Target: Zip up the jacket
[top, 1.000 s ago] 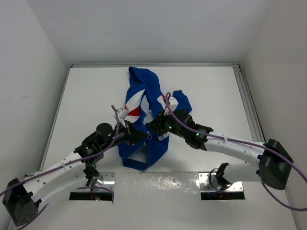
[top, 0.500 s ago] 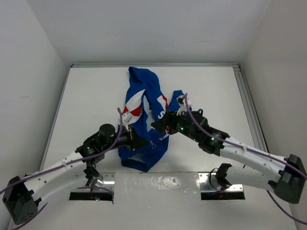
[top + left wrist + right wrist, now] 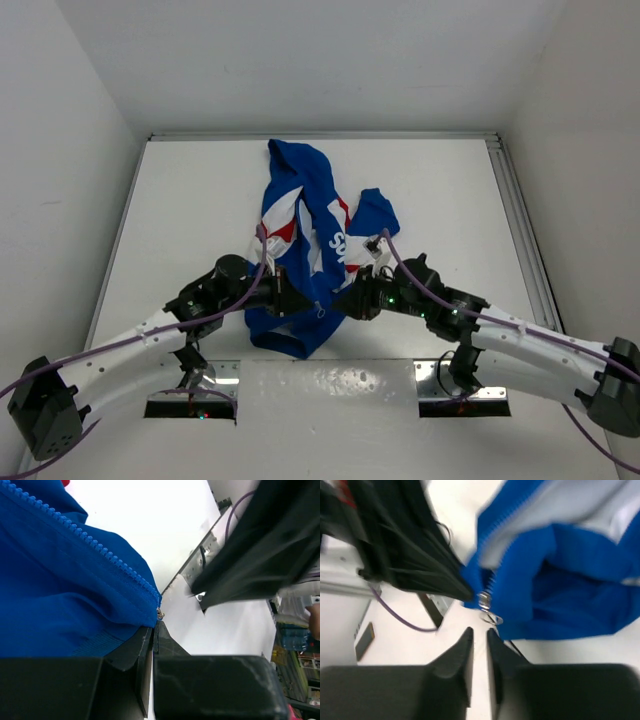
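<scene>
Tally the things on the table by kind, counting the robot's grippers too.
jacket: 1
grippers: 2 (left gripper, right gripper)
Total: 3

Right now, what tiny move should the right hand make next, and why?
Probably ease the right hand forward to the zipper pull: it hangs just ahead of the fingertips, ungripped, while the left hand pins the jacket hem.
</scene>
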You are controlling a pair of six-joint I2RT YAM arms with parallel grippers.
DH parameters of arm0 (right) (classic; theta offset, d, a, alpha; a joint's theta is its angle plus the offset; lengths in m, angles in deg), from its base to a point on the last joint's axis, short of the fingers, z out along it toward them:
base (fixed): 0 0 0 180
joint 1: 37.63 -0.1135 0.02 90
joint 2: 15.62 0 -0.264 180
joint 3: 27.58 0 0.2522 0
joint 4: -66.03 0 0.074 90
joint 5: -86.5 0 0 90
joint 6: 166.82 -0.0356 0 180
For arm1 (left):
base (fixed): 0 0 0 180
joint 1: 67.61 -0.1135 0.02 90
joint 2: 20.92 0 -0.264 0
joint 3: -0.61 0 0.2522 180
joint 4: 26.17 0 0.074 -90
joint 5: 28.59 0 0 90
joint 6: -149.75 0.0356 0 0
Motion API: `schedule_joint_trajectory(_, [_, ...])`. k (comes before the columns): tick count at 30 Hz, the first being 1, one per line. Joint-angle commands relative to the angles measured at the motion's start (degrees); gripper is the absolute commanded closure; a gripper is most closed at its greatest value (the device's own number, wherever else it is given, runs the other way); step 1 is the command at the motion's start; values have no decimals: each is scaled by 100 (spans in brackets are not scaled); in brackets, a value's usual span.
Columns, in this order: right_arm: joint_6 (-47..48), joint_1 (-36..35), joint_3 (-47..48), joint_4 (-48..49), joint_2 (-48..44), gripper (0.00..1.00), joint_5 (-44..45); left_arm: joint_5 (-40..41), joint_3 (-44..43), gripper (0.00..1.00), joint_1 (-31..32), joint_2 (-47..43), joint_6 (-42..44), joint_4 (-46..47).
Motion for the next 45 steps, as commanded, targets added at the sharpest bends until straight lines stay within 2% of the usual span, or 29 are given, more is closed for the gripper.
schedule_joint_trajectory(1, [-786,-17,-607,1121,174,79,-521,-275,-86,100,22,-3,-126,439])
schedule_joint_trajectory(2, [-883,-26,-695,1455,218,76,-530,-223,-25,100,22,-56,-196,518])
schedule_joint_trajectory(6, [-1216,-26,-949,1562,183,64,-468,-195,-77,100,22,-135,-223,458])
schedule_joint_trajectory(9, [-1497,-17,-1196,2063,279,61,-635,-161,54,100,22,-258,-328,607])
schedule_joint_trajectory(13, [-1789,-26,-1425,2871,455,61,-758,-283,63,100,22,-179,-363,651])
schedule_joint_trajectory(18, [-1920,-26,-1461,3329,701,61,-829,-371,108,100,22,-109,-434,766])
schedule_joint_trajectory(40, [-2114,-17,-1601,3795,1062,63,-811,-371,178,100,22,-214,-451,748])
schedule_joint_trajectory(45, [-2088,-17,-1575,3875,1132,69,-829,-380,213,100,22,-232,-469,748])
